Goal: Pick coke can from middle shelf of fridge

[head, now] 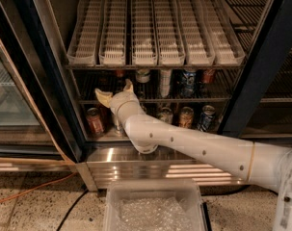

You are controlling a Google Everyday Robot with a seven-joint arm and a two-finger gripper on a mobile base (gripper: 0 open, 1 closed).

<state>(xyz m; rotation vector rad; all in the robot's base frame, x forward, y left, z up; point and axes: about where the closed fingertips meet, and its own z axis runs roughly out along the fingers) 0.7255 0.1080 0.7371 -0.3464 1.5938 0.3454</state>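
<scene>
The fridge stands open in the camera view. Its middle shelf, a dark wire rack, holds several cans. A small red coke can shows at the shelf's back left, mostly hidden. My gripper is at the left end of this shelf, just in front of and below the coke can. Its cream fingers are spread apart and hold nothing. The white arm reaches in from the lower right.
White slotted plastic lanes sit above. A silver can, a tall white can, a blue can and another red can share the middle shelf. An orange-brown can stands below. A clear bin sits on the floor.
</scene>
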